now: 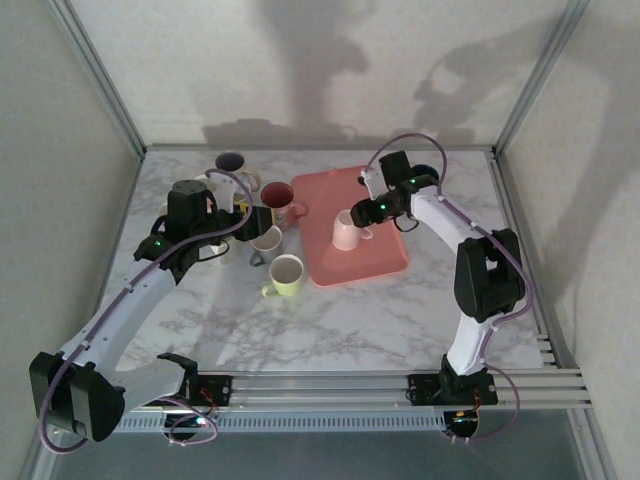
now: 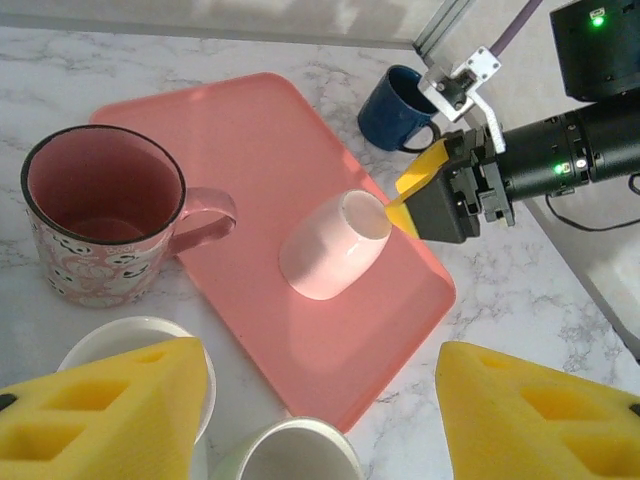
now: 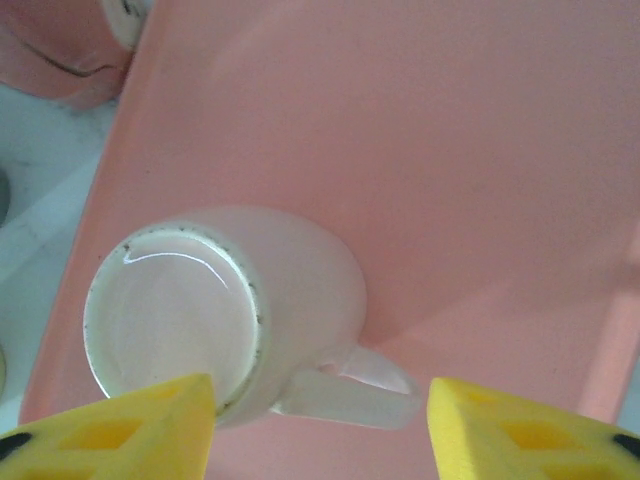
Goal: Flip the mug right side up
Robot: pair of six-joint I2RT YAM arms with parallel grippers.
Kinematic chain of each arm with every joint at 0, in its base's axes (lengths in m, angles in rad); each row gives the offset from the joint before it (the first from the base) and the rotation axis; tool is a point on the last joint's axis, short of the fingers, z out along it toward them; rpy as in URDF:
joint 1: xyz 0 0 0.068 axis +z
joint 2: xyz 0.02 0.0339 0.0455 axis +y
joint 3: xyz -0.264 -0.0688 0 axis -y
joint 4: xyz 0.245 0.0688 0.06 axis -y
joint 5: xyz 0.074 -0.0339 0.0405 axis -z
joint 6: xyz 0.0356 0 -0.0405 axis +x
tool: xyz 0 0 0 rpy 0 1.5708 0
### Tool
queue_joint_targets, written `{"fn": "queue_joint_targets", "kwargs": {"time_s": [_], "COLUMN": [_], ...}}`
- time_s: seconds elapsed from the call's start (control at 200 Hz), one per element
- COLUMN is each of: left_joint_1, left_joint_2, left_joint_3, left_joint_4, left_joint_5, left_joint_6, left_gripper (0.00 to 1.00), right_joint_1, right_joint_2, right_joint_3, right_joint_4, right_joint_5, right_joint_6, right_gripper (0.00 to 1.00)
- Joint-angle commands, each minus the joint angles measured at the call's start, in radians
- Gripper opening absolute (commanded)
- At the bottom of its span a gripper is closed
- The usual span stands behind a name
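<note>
From above: reaches the right gripper (image 1: 362,214) over the pink tray (image 1: 385,262) on the marble table (image 1: 350,335), just beside the pale pink mug (image 1: 346,231) around the middle of the tray's width.
Left wrist: holds the left gripper (image 2: 320,365) spread, pinching nothing.
Right wrist: shows pads spread either side of the mug's handle; mug bottom-up, rim hidden.

a robot lab test cell: plain white panels (image 1: 300,60) in a metal frame (image 1: 98,75) enclose a marble-look table (image 1: 350,320), with mounting rails (image 1: 330,385) along the frame's bottom.
</note>
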Motion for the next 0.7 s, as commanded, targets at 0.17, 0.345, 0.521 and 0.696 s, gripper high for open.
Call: {"fn": "queue_joint_targets", "kwargs": {"time_s": [0.17, 0.345, 0.521, 0.696], "left_joint_1": [0.003, 0.002, 0.002, 0.002], "left_joint_2": [-0.017, -0.005, -0.003, -0.003], "left_joint_3": [0.034, 0.029, 0.021, 0.018], "left_joint_4": [-0.006, 0.007, 0.016, 0.015], "left_joint_5": [0.027, 0.040, 0.045, 0.045], "left_joint_6": [0.006, 0.001, -0.003, -0.003], "left_gripper": [0.62, 0.62, 0.61, 0.61], "right_joint_1": [-0.129, -0.158, -0.175, -0.173], "right_joint_2": [-0.107, -0.057, 0.018, 0.111], "right_joint_3": [-0.156, -0.151, -0.098, 0.001], "right_joint_4": [0.078, -0.013, -0.009, -0.095], "right_joint_5": [-0.358, -0.361, -0.362, -0.376], "right_joint_6": [-0.532, -0.851, -0.976, -1.107], "right_gripper": [0.61, 0.63, 0.67, 0.65]}}
